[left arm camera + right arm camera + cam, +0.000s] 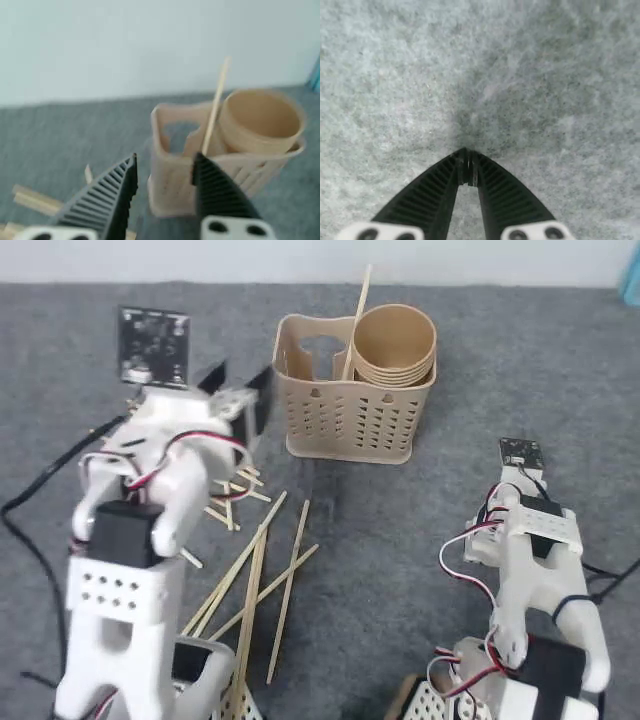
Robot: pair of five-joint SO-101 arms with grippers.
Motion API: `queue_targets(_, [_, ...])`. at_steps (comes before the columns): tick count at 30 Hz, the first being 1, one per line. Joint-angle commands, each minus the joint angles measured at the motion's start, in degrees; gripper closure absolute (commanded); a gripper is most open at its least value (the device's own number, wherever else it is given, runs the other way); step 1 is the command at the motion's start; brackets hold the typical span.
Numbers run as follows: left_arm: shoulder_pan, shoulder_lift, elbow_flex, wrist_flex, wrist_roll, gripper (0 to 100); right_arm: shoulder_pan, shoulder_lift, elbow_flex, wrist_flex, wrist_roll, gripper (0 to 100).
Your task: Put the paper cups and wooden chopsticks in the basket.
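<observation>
- Right gripper [468, 159]: jaws clenched tip to tip, nothing between them. It points down close over the bare grey carpet [480, 70]. No cup or stick lies by it.
- Right arm [535, 540]: it sits at the near right of the table in the high view, well apart from the basket.
- Left gripper [166, 161]: jaws released, a wide gap between them, nothing held and nothing touched. In the high view it [238, 382] hangs above the carpet just beside the basket's left wall.
- Loose chopsticks [252, 570]: a scattered pile lies flat on the carpet, crossing one another. They lie on the arm-base side of the left jaws, not between them. The left wrist view shows a few ends [31, 200] past the outer side of one finger.
- Basket [350, 430]: it stands upright on the carpet, beyond the open left jaws. In the left wrist view its near wall [170, 180] shows in the gap.
- Paper cups [395, 340]: a nested stack stands in the basket's right-hand compartment, seen from above. The stack [261, 120] lies past the left jaws.
- One chopstick [358, 310]: it stands in the basket, tilted, right beside the cups [216, 100]. Cannot tell which compartment holds it.
</observation>
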Motion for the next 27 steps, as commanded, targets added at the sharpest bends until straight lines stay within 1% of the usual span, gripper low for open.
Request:
queue_targets(1, [-3.7, 0.1, 0.3, 8.4, -0.1, 99, -0.3, -2.1, -0.3, -0.8, 0.7, 98.3])
queue_targets(3, [-4.2, 1.1, 3.3, 10.5, -0.2, 99, -0.3, -2.1, -0.3, -0.8, 0.6, 98.3])
queue_targets(5, [-3.7, 1.8, 7.3, 10.6, -0.4, 98, -0.3, -2.1, -0.3, -0.8, 0.5, 98.3])
queue_targets(7, [-1.1, 2.0, 11.9, 9.2, -0.6, 97, -0.3, -2.1, -0.3, -0.8, 0.5, 98.3])
queue_targets(10, [3.3, 1.9, 19.6, 4.1, -0.6, 93, -0.3, -2.1, -0.3, -0.8, 0.3, 98.3])
queue_targets(13, [5.7, 2.4, 27.1, -3.2, -0.5, 87, -0.2, -2.1, -0.3, -0.8, 0.3, 98.3])
queue_targets(16, [7.1, 2.5, 34.0, -10.4, -0.5, 83, -0.2, -2.1, -0.3, -0.8, 0.3, 98.3])
queue_targets(19, [7.3, 3.3, 38.8, -15.6, -0.3, 82, -0.2, -2.1, -0.3, -0.8, 0.3, 98.3])
queue_targets(23, [6.9, 9.8, 38.5, -17.0, -0.4, 82, -0.4, -2.1, -0.3, -0.8, 0.3, 98.3])
queue_targets(27, [6.8, 21.3, 31.9, -16.9, -0.2, 82, -0.4, -2.1, -0.3, -0.8, 0.3, 98.3])
